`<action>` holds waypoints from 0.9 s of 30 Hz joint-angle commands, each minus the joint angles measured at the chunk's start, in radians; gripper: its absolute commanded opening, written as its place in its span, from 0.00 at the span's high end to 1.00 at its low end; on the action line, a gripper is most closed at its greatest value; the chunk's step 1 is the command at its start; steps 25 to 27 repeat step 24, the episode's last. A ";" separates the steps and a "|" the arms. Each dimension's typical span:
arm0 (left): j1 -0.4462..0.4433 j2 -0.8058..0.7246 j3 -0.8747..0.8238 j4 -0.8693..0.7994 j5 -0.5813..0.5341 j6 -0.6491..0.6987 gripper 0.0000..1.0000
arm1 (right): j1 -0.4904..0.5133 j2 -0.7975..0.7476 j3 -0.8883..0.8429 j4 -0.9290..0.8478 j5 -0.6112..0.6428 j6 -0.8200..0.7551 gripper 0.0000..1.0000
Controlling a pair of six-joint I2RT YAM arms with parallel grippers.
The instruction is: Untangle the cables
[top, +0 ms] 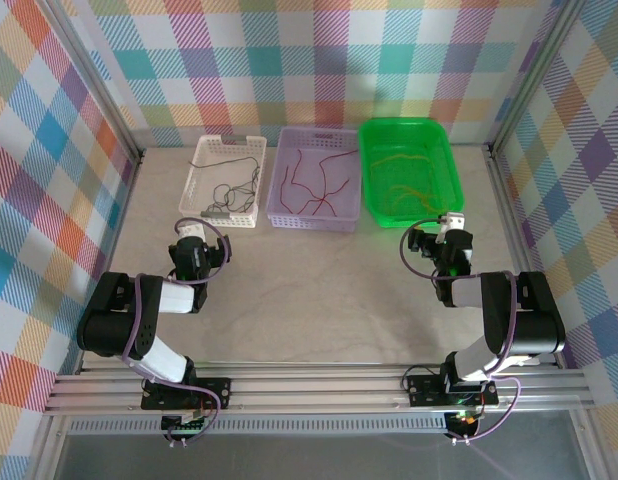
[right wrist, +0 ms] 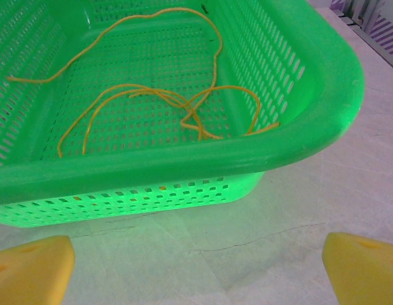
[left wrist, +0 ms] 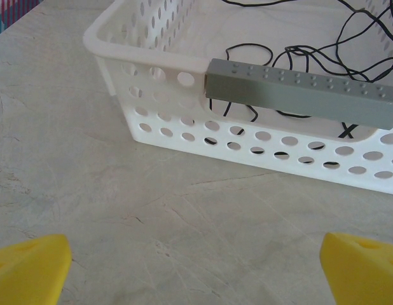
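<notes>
The cables lie sorted by colour in three baskets at the back of the table. Black cables (top: 234,185) (left wrist: 311,51) lie in loose loops in the white basket (top: 201,160) (left wrist: 152,57). Dark red cables (top: 314,180) rest in the purple basket (top: 281,160). Yellow cables (top: 404,185) (right wrist: 158,95) curl in the green basket (top: 451,170) (right wrist: 184,165). My left gripper (top: 202,222) (left wrist: 196,267) is open over bare table just short of the white basket. My right gripper (top: 451,222) (right wrist: 196,267) is open before the green basket's near right corner, nothing between its fingers.
A grey studded bar (left wrist: 304,95) lies across the white basket's near rim. The three baskets stand side by side. Plaid walls and metal rails (top: 129,150) close the table on three sides. Bare marbled table (top: 319,290) stretches between the arms and the baskets.
</notes>
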 commanded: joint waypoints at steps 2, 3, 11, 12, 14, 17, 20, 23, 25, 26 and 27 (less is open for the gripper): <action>-0.007 0.003 0.022 0.026 0.001 0.010 0.00 | 0.008 -0.002 -0.003 0.041 0.006 -0.015 0.00; -0.006 0.003 0.022 0.026 0.002 0.009 0.00 | 0.008 -0.001 -0.003 0.041 0.005 -0.014 0.00; -0.006 0.002 0.021 0.029 0.002 0.011 0.00 | 0.007 -0.002 -0.003 0.041 0.005 -0.015 0.00; -0.007 0.002 0.021 0.028 0.001 0.010 0.00 | 0.006 -0.002 -0.002 0.040 0.005 -0.013 0.00; -0.008 0.003 0.020 0.028 0.004 0.011 0.00 | 0.007 -0.001 -0.002 0.041 0.006 -0.015 0.00; -0.006 0.005 0.025 0.023 0.009 0.012 0.00 | 0.006 -0.002 -0.003 0.041 0.006 -0.015 0.00; -0.006 0.007 0.028 0.019 0.010 0.013 0.00 | 0.007 -0.002 -0.003 0.041 0.004 -0.015 0.00; -0.007 0.002 0.022 0.024 0.011 0.013 0.00 | 0.007 -0.002 -0.003 0.041 0.006 -0.015 0.00; -0.007 0.004 0.023 0.024 0.010 0.013 0.00 | 0.007 -0.002 -0.003 0.041 0.005 -0.014 0.00; -0.007 0.004 0.023 0.024 0.010 0.013 0.00 | 0.007 -0.002 -0.003 0.041 0.005 -0.014 0.00; -0.007 0.004 0.023 0.024 0.010 0.013 0.00 | 0.007 -0.002 -0.003 0.041 0.005 -0.014 0.00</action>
